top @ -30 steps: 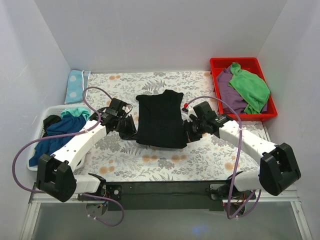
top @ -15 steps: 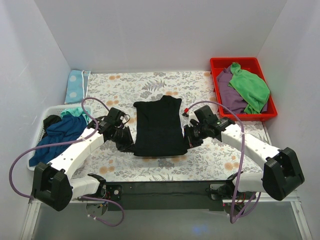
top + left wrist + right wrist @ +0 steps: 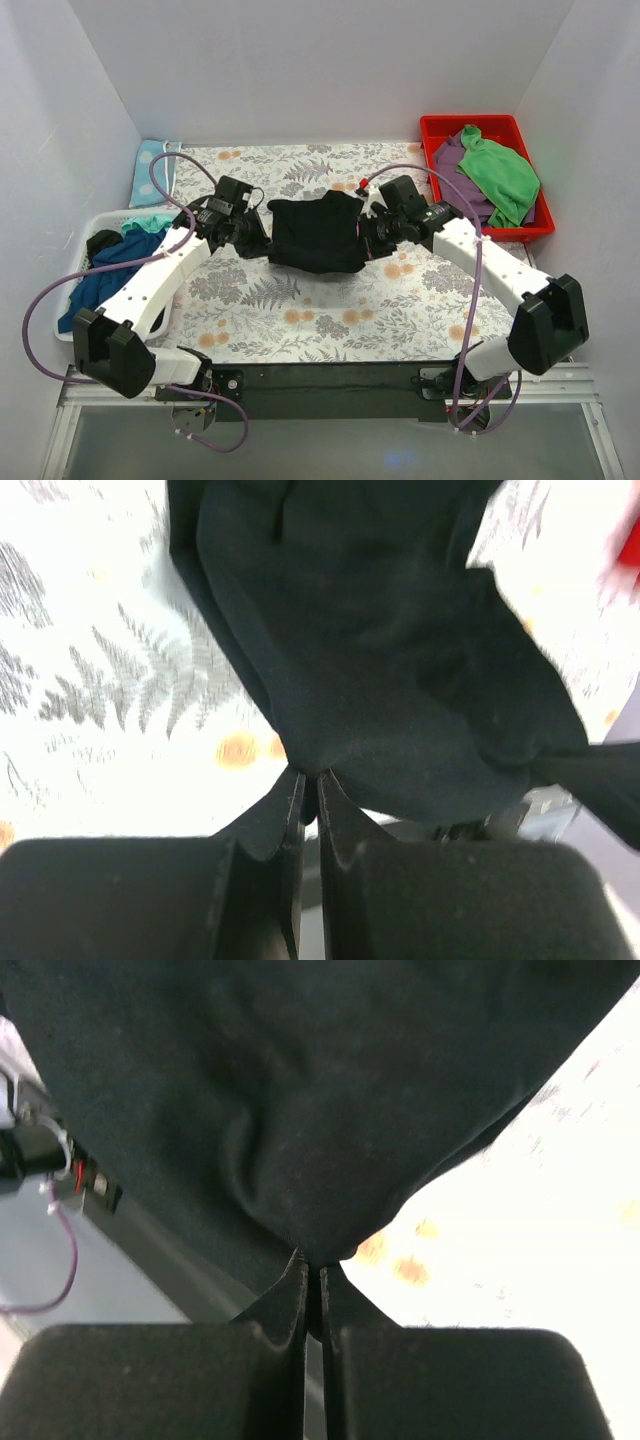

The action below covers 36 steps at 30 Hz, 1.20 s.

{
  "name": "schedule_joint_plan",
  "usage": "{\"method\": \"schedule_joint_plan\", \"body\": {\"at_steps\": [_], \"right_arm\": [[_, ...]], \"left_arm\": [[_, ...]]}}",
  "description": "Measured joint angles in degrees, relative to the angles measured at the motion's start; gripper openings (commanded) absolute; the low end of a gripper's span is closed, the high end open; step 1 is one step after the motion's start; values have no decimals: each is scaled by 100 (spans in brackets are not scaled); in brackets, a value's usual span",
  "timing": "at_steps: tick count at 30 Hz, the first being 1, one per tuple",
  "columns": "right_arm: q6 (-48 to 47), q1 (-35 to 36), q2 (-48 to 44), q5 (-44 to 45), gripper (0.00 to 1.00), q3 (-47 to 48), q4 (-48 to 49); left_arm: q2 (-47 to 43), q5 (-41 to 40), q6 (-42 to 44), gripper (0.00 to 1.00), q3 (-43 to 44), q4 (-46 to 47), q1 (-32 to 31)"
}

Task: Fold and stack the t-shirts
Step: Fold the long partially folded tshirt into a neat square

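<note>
A black t-shirt (image 3: pixel 316 233) hangs bunched between my two grippers over the middle of the floral table (image 3: pixel 330 310). My left gripper (image 3: pixel 262 243) is shut on its left edge, and the wrist view shows the black t-shirt (image 3: pixel 390 650) pinched at my left gripper (image 3: pixel 309 778). On the other side my right gripper (image 3: pixel 364 238) is shut on the right edge; the black t-shirt (image 3: pixel 300 1110) fills that wrist view above my right gripper (image 3: pixel 312 1260). A dark blue t-shirt (image 3: pixel 112 275) and a teal one (image 3: pixel 150 223) lie in the white basket (image 3: pixel 88 225) at the left.
A red bin (image 3: pixel 440 140) at the back right holds green (image 3: pixel 500 172) and purple (image 3: pixel 458 190) cloth. A light blue dotted cloth (image 3: pixel 152 170) lies at the back left corner. White walls close in the table on three sides.
Both grippers have carried the shirt's near edge up and away toward the back, so the flat shirt is now doubled over and bunched, shorter front to back.
</note>
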Motion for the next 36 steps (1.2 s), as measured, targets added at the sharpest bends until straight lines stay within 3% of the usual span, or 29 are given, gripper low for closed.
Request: {"method": "schedule_joint_plan", "body": {"at_steps": [8, 20, 23, 26, 27, 30, 36], "right_arm": [[-240, -223, 1268, 328, 1, 1425, -13], [-334, -778, 3237, 448, 1, 3069, 55], [-323, -844, 3637, 415, 15, 3329, 48], [-278, -927, 4026, 402, 21, 3646, 31], [-267, -949, 4109, 400, 21, 3729, 28], [-227, -1040, 4262, 413, 22, 4079, -24], [-190, -1281, 4129, 743, 27, 4607, -22]], "left_arm": [[1180, -883, -315, 0, 1005, 442, 94], [3823, -1161, -212, 0, 3049, 999, 280], [4153, -1246, -186, 2, 3261, 984, 286], [4332, -1309, -107, 18, 3338, 1003, 304], [4363, -1335, -55, 40, 3346, 1021, 313], [4500, -1394, 186, 60, 3539, 1067, 337], [4715, -1755, 671, 67, 4194, 1224, 415]]}}
